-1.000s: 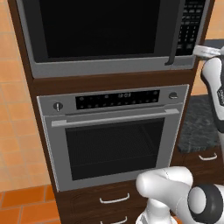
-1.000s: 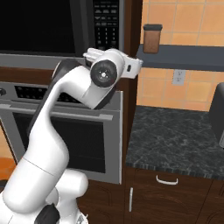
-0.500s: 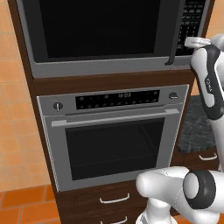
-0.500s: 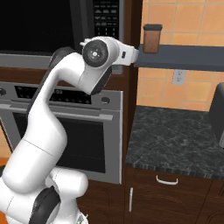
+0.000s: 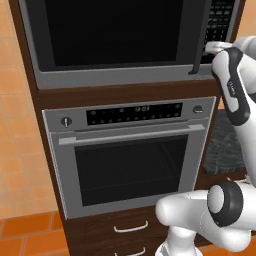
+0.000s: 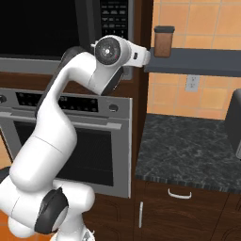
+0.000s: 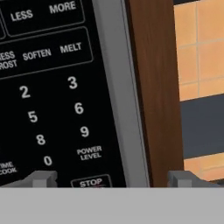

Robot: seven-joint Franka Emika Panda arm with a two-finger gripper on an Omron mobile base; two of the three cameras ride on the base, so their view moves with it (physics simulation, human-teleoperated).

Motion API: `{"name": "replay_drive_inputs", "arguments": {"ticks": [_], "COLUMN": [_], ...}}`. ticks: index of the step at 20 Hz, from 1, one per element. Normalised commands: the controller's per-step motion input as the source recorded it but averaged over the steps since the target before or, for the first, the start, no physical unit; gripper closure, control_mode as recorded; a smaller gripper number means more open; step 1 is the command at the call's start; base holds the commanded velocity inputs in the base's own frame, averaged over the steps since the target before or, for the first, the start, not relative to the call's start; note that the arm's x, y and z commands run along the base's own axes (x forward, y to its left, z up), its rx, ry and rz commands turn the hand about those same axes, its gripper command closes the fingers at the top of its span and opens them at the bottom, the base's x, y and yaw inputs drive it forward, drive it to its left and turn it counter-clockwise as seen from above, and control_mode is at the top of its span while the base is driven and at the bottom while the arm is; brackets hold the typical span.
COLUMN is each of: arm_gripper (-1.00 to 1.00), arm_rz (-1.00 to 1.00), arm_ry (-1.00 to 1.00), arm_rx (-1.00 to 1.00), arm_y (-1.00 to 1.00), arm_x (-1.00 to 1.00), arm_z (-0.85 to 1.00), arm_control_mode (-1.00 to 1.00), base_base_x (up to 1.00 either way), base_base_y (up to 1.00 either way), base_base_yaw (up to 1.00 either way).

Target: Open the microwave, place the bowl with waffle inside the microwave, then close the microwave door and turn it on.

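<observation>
Left base view: microwave (image 5: 115, 40) built into brown cabinetry above the oven (image 5: 130, 155), orange tiles around (dark stone bench (image 6: 188, 150) rightward); door (image 5: 107, 32) shut, wide axis horizontal. Fingers (image 7: 111, 178) spread wide, empty, at the keypad (image 7: 43, 100).

I see flat, even rendered light, no hard shadows. Microwave door (image 5: 115, 35) glass is near-black, no glare. Keypad (image 7: 48, 100) text sharp but slightly soft up close. Counter (image 6: 188, 150) dim at 3 o'clock. No edge distortion.
</observation>
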Motion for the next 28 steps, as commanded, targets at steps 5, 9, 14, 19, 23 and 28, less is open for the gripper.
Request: {"name": "replay_drive_inputs", "arguments": {"ticks": [5, 9, 14, 19, 23, 28], "arm_gripper": [-1.00, -1.00, -1.00, -1.00, -1.00, -1.00], "arm_rz": [-0.01, -0.01, 0.00, 0.00, 0.00, 0.00], "arm_ry": [0.00, 0.00, 0.00, 0.02, 0.01, 0.00], "arm_rx": [-0.02, -0.04, -0.01, 0.00, 0.00, 0.00], "arm_y": [0.02, 0.24, 0.19, 0.02, 0.00, 0.00], "arm_x": [0.01, 0.03, 0.23, 0.30, 0.44, 0.66], "arm_z": [-0.28, -0.10, -0.01, 0.00, 0.00, -0.01], "arm_control_mode": [-1.00, -1.00, -1.00, -1.00, -1.00, -1.00], "base_base_x": [0.00, 0.00, 0.00, 0.00, 0.00, 0.00], "base_base_y": [0.00, 0.00, 0.00, 0.00, 0.00, 0.00], "base_base_yaw": [0.00, 0.00, 0.00, 0.00, 0.00, 0.00]}}
